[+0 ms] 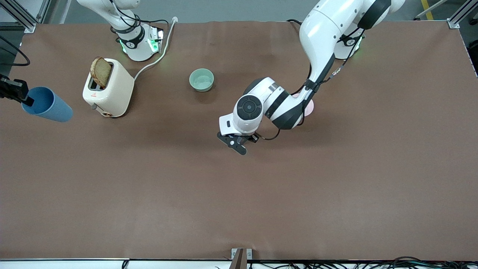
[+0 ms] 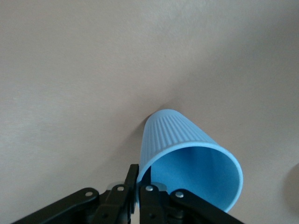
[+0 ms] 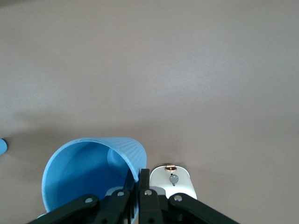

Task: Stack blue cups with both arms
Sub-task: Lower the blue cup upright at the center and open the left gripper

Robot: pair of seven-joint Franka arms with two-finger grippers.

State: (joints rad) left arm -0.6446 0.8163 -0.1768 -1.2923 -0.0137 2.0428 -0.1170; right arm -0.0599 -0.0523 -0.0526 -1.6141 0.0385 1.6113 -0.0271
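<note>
My left pincer [image 2: 138, 186] nips a blue cup [image 2: 191, 158] by its rim mid-frame over the tabletop [image 1: 336, 186], my right pincer [image 1: 28, 100] nips the other blue cup [image 1: 46, 104] in the upper frame beside the toaster [image 1: 112, 89], and I judge such thin rim holds could let either cup swing and miss the nesting.

Two ribbed medium-blue plastic cups [image 2: 187, 154] [image 1: 46, 104], a cream toaster [image 1: 108, 87] holding brown toast [image 1: 101, 71], a mint-green bowl [image 1: 201, 79] and a pale pink bowl [image 1: 308, 107] on the plain brown worktop [image 1: 239, 194].

A high front camera faces the robots across the bench [image 1: 239, 194], taking in its near and far edges. Each wrist camera looks steeply down, close over its own hand and the bench surface.
</note>
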